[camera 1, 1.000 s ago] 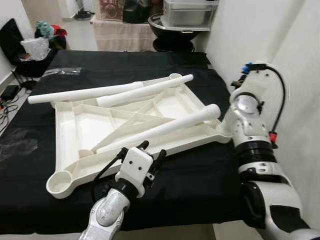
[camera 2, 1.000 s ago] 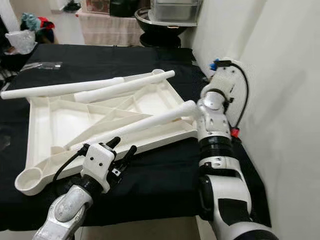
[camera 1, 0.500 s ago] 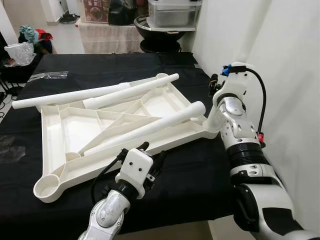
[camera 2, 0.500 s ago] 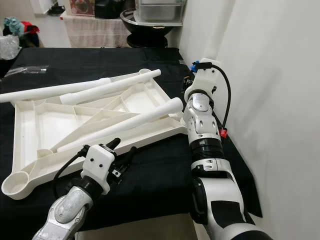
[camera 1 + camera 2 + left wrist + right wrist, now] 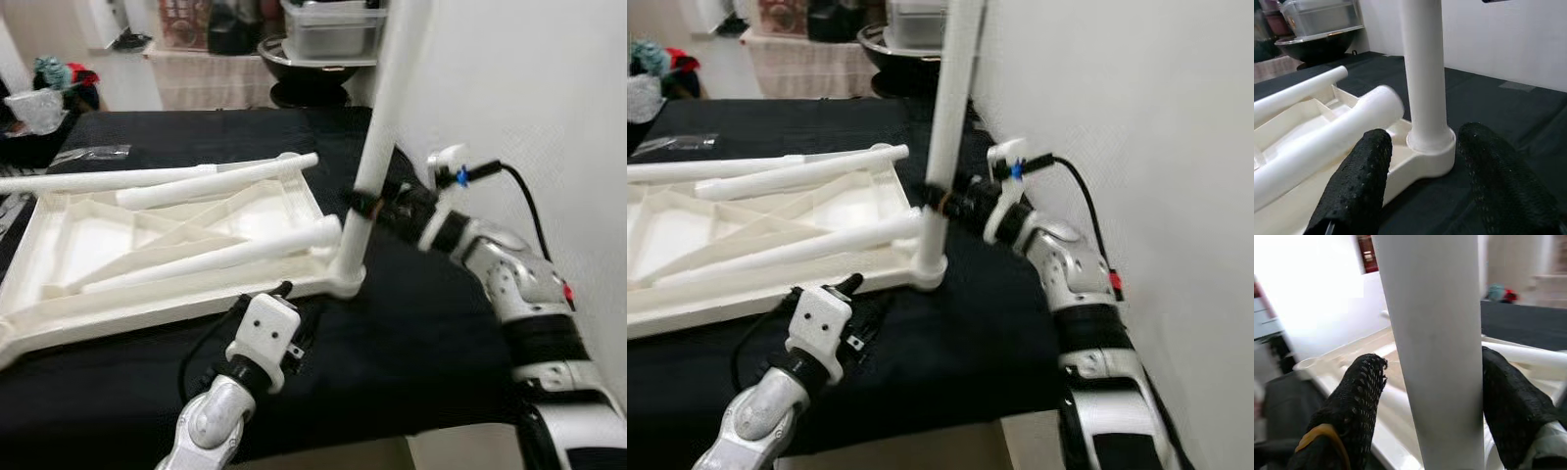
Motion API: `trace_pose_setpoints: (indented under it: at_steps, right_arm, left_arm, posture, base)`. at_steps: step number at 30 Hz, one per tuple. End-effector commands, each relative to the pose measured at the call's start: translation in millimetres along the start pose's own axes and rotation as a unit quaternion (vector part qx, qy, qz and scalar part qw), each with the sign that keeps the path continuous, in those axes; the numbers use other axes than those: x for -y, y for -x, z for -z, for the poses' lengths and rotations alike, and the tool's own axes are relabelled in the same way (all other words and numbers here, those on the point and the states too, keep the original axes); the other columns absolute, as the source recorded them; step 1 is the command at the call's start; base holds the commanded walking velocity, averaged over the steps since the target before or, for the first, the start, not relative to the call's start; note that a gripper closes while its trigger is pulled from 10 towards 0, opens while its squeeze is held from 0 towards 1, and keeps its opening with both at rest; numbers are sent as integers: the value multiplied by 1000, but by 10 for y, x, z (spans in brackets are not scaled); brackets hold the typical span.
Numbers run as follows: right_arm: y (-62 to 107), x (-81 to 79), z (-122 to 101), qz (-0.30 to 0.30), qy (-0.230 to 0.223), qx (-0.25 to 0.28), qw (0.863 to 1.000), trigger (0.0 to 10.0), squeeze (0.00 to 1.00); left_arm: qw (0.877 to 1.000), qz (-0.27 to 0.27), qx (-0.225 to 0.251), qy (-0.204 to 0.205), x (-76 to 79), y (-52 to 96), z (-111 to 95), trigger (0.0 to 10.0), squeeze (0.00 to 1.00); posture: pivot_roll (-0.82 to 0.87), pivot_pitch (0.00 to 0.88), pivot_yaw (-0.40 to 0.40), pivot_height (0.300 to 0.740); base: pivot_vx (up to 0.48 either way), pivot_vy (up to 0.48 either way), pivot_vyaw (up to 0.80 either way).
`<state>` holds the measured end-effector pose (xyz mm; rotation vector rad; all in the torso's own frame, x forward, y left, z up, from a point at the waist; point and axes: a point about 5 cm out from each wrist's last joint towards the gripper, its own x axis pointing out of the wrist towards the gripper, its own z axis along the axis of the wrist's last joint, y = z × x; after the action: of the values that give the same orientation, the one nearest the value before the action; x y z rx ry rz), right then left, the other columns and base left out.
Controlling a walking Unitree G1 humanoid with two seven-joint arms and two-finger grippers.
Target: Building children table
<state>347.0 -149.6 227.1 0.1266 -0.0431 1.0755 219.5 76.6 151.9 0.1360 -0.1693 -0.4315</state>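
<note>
A cream-white plastic children's table top lies upside down, with its ribs upward, on a table covered with black cloth. At its near right corner there is a round socket, and a long white plastic table leg stands upright in this socket, going up past the top of the head views.

The right claw is at the lower part of this upright leg, a little above the socket. In the right wrist view its two black fingers are on both sides of the white tube, with a gap between the left finger and the tube, so the claw is open around the leg and does not grip it.

The left claw is low over the black cloth at the near edge of the table top, pointing to the socket corner. Its two fingers are spread wide apart and there is nothing between them; the socket and the foot of the leg are seen through the gap, farther away.

Three more white legs lie across the underside of the table top: one leg ends close to the upright leg, and two others lie along the far edge. Behind the table there is a clear plastic container on a dark round bowl.
</note>
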Motion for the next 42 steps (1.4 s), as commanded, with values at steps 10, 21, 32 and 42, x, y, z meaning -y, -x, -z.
trace_pose_setpoints:
  at_steps: [10,21,32,42]
  right_arm:
    - [-338,-236,41,-111,21,-21,993,10000,0]
    - [-341,159,72,111,54,-41,992,0,0]
    - [468,824,131,604,0,-73,794,0,0]
    - [536,837,118,707,-2,-64,704,10000,0]
  left_arm:
    - [1000,1,-6,1,7,20,16,10000,0]
    - [1000,-3,-7,0,6,26,20,10000,0]
    - [1000,3,-5,1,24,5,24,10000,0]
    - [1000,5,-4,1,25,-2,29,10000,0]
  posture:
    - [51,21,-75,740]
    - [46,11,-79,740]
    - [39,4,-71,740]
    - [36,0,-73,740]
  base:
    - [0,0,0]
    - [0,0,0]
    - [0,0,0]
    - [0,0,0]
